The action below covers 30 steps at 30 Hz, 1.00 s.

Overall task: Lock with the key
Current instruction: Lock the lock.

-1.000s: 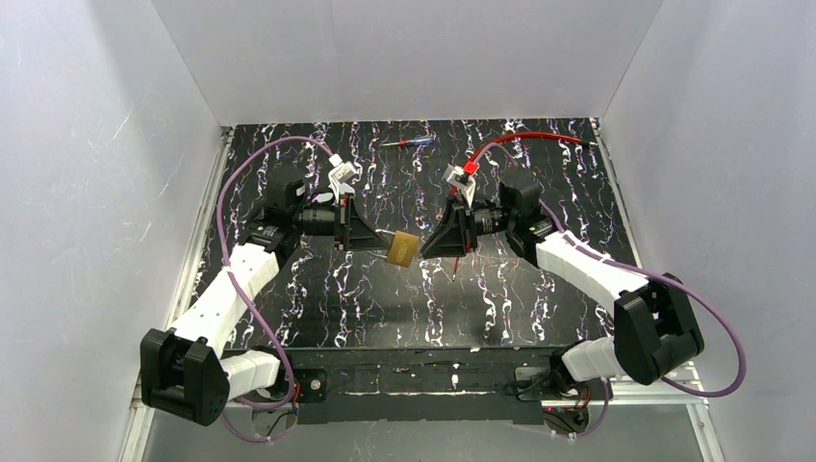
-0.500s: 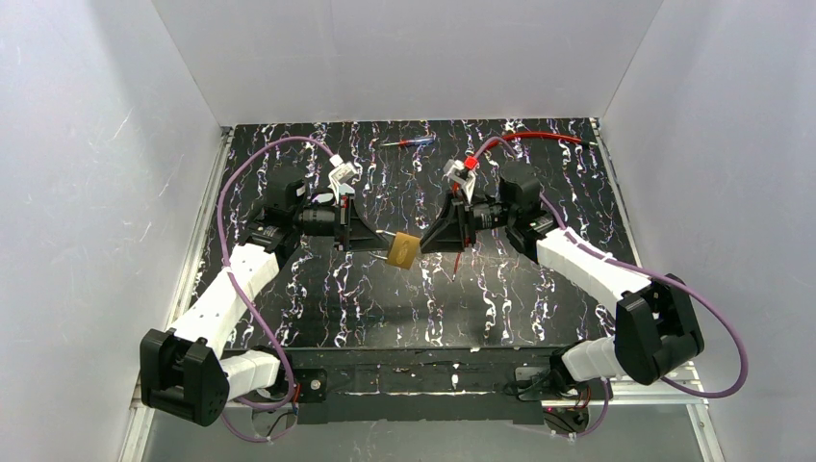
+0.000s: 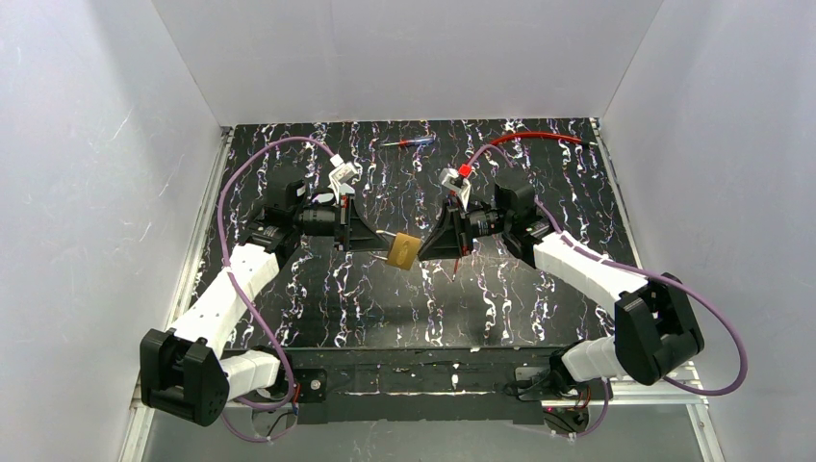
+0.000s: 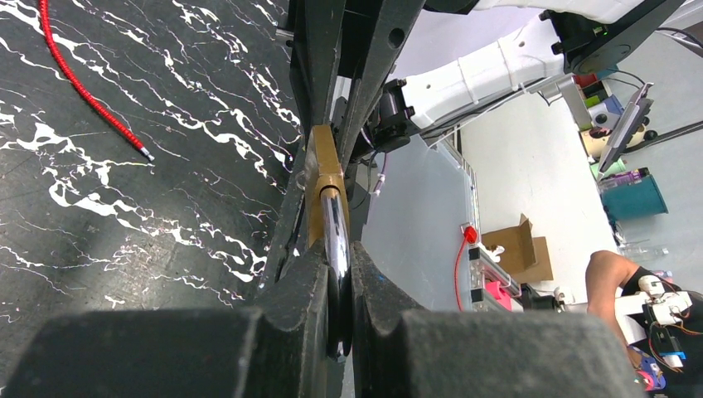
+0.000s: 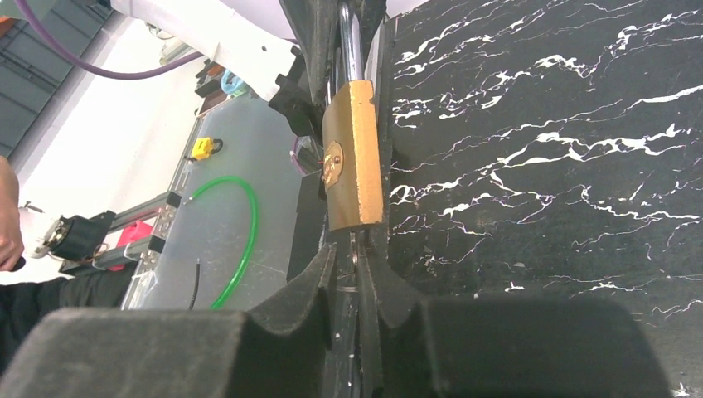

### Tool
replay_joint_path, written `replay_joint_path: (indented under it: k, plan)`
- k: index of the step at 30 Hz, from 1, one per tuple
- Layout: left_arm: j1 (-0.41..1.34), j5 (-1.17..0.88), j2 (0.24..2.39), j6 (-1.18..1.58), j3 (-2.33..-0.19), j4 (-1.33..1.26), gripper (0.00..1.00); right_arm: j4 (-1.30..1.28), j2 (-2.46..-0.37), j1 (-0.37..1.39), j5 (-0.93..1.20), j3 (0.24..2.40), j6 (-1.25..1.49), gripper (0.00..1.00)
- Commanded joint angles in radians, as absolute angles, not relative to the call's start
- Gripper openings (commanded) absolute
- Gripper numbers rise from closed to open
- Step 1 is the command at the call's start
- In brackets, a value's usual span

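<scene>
A brass padlock [image 3: 403, 249] hangs in the air above the middle of the black marbled table [image 3: 385, 308]. My left gripper [image 3: 373, 238] is shut on its steel shackle [image 4: 335, 236], with the brass body [image 4: 325, 170] just past the fingers. My right gripper [image 3: 429, 244] comes in from the right and is shut on a thin metal key [image 5: 355, 253]. The key meets the bottom of the padlock body [image 5: 353, 157]. How far the key sits inside the body is hidden. The shackle [image 5: 350, 37] shows above the body in the right wrist view.
A red cable [image 3: 527, 140] lies at the back right of the table and also shows in the left wrist view [image 4: 83, 83]. A small blue and red tool [image 3: 406, 142] lies at the back centre. White walls enclose the table on three sides.
My right gripper has shifted a little to the left, closer to the padlock, and its wrist has turned slightly. The left arm and the padlock have stayed nearly still.
</scene>
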State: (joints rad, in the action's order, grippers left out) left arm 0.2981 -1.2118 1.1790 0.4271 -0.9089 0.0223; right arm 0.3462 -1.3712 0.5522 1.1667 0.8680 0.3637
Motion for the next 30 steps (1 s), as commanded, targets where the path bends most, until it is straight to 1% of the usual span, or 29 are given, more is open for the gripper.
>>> replay_joint_path:
  k: [1,5,10,19,22,24,26,30]
  plan:
    - [0.295,-1.266,1.141,0.442,-0.948,-0.039,0.00,0.388,-1.341,0.554,1.180,0.856,0.365,0.18]
    - [0.287,-1.255,1.148,0.422,-0.960,-0.009,0.00,0.374,-1.332,0.554,1.183,0.856,0.359,0.01]
    - [0.260,-1.263,1.151,0.386,-0.986,0.052,0.00,0.275,-1.323,0.548,1.176,0.854,0.288,0.01]
    - [0.161,-1.318,1.155,0.335,-1.052,0.142,0.00,0.264,-1.291,0.471,1.187,0.799,0.286,0.01]
    - [0.107,-1.335,1.166,0.242,-1.098,0.271,0.00,0.258,-1.283,0.449,1.191,0.781,0.281,0.01]
    - [0.068,-1.316,1.185,0.098,-1.162,0.444,0.00,0.259,-1.275,0.446,1.183,0.763,0.280,0.01]
    - [0.042,-1.211,1.211,-0.098,-1.227,0.653,0.00,0.269,-1.266,0.446,1.169,0.744,0.279,0.01]
    - [0.013,-0.954,1.267,-0.388,-1.315,0.895,0.00,0.313,-1.253,0.446,1.155,0.712,0.302,0.01]
